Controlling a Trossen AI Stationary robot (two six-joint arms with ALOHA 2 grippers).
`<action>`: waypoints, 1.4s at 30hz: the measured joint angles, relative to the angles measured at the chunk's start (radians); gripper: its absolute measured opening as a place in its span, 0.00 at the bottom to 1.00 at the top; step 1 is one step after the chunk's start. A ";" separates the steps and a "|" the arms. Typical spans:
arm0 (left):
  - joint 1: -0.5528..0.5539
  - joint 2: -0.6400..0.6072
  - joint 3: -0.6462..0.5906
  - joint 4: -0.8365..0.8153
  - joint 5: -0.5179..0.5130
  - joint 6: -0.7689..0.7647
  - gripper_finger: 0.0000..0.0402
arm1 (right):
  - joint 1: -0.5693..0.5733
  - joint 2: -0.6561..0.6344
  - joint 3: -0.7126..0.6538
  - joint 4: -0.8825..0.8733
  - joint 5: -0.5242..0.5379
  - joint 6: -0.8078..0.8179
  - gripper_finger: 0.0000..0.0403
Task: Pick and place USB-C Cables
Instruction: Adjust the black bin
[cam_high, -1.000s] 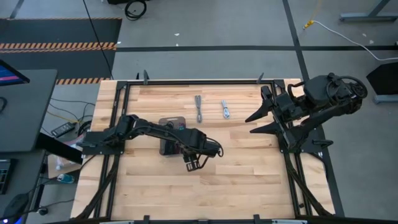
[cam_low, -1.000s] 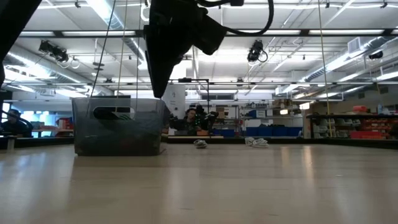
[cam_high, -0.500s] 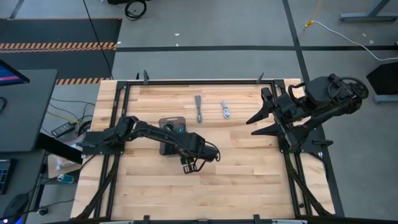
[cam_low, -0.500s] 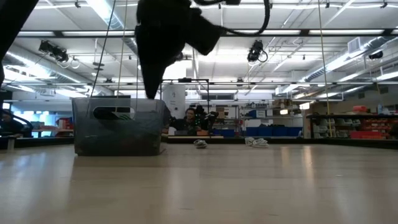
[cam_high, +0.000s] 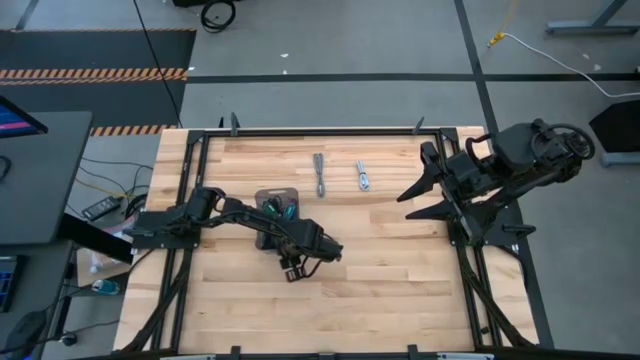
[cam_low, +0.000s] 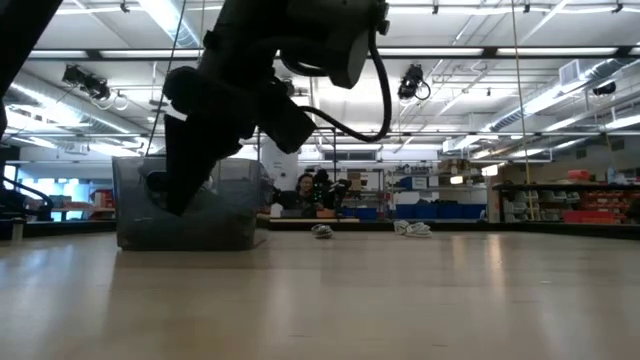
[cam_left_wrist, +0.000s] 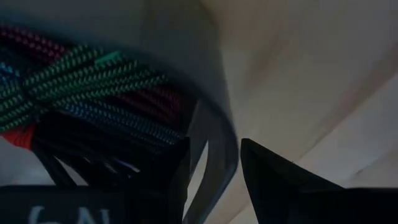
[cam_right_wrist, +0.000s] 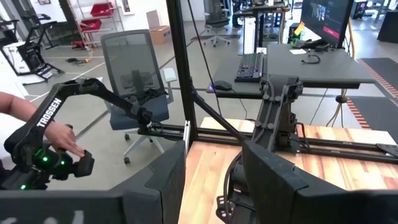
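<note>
While the left gripper (cam_high: 291, 270) hangs low at the near edge of the grey tray (cam_high: 268, 238), its jaws stand narrowly parted astride the tray's wall, holding nothing. Braided green, blue and magenta USB-C cables (cam_left_wrist: 81, 78) lie bundled inside the tray just beyond the jaws, and two silver cables (cam_high: 319, 173) rest on the counter (cam_high: 400, 270) well past them. Raised at the counter's right side, the right gripper (cam_high: 412, 200) has its jaws partly open and empty.

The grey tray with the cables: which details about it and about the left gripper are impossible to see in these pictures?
- High view: the left arm covers part of the tray, so the cables inside cannot be counted.
- Low view: the left gripper is a dark shape before the tray; its fingers cannot be told.
- Left wrist view: the bundled cables are blurred and cut off by the picture's edge.
- The two loose cables: too small to see connectors.
</note>
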 joint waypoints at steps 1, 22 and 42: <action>0.000 0.000 0.000 0.009 -0.002 -0.003 0.37 | 0.000 0.000 0.000 0.005 0.000 -0.005 0.41; 0.032 -0.002 0.002 0.091 -0.047 -0.023 0.02 | 0.000 0.001 0.000 0.049 -0.001 -0.043 0.41; 0.057 -0.002 0.337 0.347 -0.116 0.139 0.01 | 0.000 0.002 0.000 0.063 0.003 -0.040 0.41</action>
